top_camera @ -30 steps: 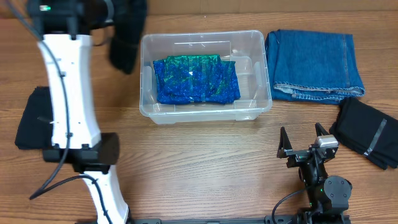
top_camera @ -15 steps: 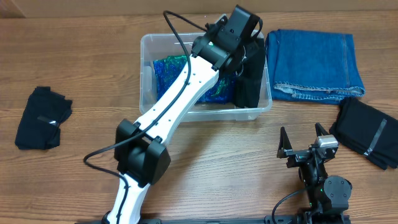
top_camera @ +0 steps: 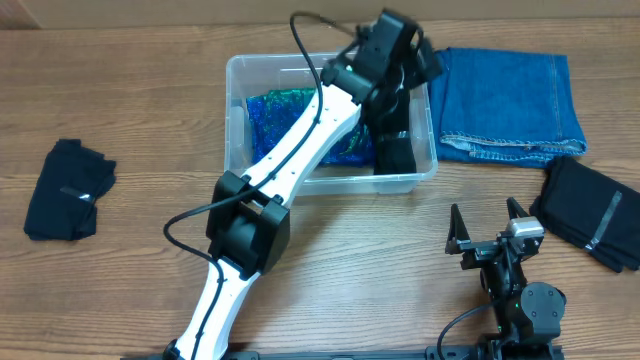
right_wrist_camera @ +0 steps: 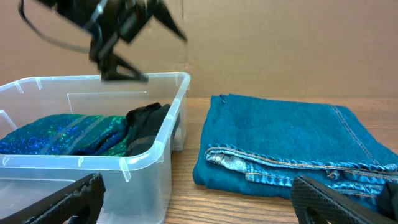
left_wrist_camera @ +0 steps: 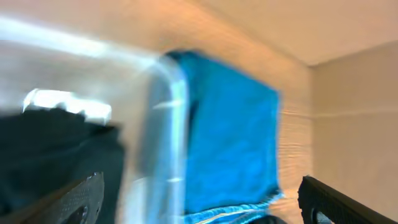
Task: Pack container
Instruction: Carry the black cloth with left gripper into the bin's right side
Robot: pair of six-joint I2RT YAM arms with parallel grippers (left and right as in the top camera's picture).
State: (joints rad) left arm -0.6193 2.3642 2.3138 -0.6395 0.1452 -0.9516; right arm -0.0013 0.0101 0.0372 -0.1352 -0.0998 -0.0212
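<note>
Small black folded cloth (top_camera: 65, 188) is lying far left on the wooden worktop (top_camera: 150, 60). Clear rectangular plastic container (top_camera: 237, 150), long axis running left-right, is holding sparkly blue-green fabric (top_camera: 300, 125) plus a black garment (top_camera: 394, 152) at its right end. Left end effector (left_wrist_camera: 199, 202) is hovering directly above that end, fingers spread wide, gripping nothing. Right end effector (top_camera: 485, 215), also wide, is sitting well apart.

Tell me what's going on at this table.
The left gripper hangs open over the right end of the container, where a black garment lies beside a sparkly blue-green cloth. Folded jeans and a second black garment lie to its right, a third black garment far left. The right gripper sits open near the front edge.
</note>
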